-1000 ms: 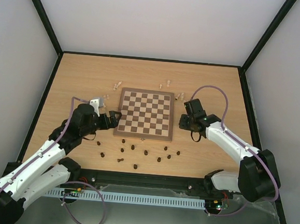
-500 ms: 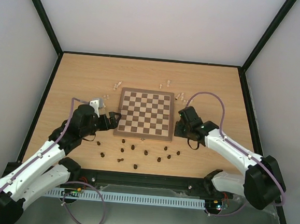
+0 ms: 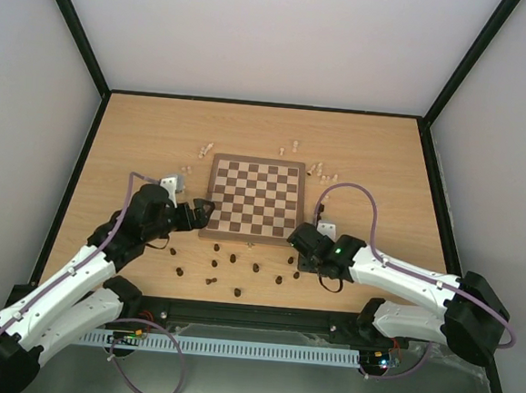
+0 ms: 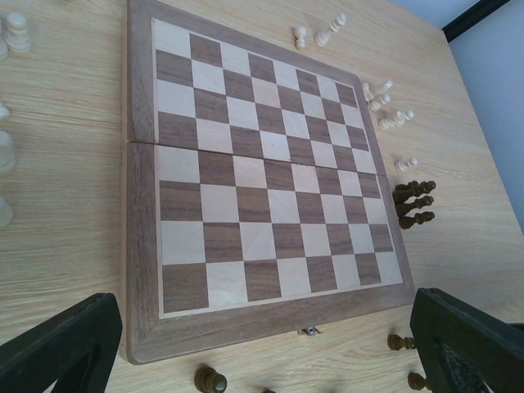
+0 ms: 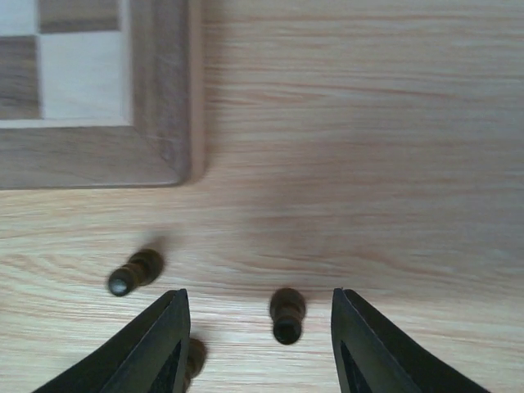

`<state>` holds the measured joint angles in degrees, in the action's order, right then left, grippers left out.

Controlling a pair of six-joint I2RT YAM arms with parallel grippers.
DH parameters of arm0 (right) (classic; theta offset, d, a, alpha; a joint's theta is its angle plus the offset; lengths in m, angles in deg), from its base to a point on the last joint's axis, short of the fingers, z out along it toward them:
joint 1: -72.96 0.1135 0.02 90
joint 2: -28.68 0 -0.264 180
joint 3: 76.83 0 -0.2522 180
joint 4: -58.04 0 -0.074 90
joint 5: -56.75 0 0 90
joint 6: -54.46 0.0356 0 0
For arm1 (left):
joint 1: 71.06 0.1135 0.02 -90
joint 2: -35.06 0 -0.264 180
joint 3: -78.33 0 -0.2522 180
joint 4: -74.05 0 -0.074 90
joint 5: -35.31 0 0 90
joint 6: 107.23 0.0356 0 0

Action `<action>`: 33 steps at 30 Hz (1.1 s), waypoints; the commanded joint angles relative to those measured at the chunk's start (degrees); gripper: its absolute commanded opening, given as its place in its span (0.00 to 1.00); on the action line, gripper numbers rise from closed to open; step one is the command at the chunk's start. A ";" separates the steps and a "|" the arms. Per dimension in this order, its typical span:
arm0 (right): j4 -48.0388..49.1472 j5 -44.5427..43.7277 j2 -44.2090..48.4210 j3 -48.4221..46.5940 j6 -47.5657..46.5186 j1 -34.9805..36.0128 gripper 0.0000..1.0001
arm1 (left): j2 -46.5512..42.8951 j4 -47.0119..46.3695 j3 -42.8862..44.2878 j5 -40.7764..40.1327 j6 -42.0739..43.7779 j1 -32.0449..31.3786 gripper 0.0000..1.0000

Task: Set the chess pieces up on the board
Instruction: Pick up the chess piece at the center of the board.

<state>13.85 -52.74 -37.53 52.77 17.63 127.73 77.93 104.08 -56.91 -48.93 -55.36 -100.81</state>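
Observation:
The board lies mid-table with nothing on its squares; it also fills the left wrist view. Dark chess pieces are scattered on the table in front of it, and cream ones behind it. My right gripper is open at the board's near right corner. In the right wrist view a dark piece stands between its fingers, untouched. My left gripper is open and empty at the board's near left edge, with the fingers spread wide.
A second dark piece stands left of the right gripper, and a third is half hidden by its left finger. Dark pieces lie by the board's right edge. Cream pieces lie at the back left. Black frame rails edge the table.
My right arm has swung from the board's right side down and left to its near right corner, over the dark pieces. The left arm has barely moved.

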 commanded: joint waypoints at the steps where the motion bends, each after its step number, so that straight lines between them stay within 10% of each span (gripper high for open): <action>1: -4.98 -3.28 0.26 3.09 6.81 1.49 0.47 | 1.09 0.46 -0.75 0.96 0.32 -0.45 0.99; 33: -2.62 -5.12 -2.16 -3.16 2.47 1.55 0.08 | 1.87 -0.91 -1.68 2.00 0.42 -0.55 1.00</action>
<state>15.35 -54.81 -40.13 55.74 22.22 128.86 80.25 103.49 -58.04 -47.60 -55.16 -101.05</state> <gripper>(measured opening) 0.095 0.994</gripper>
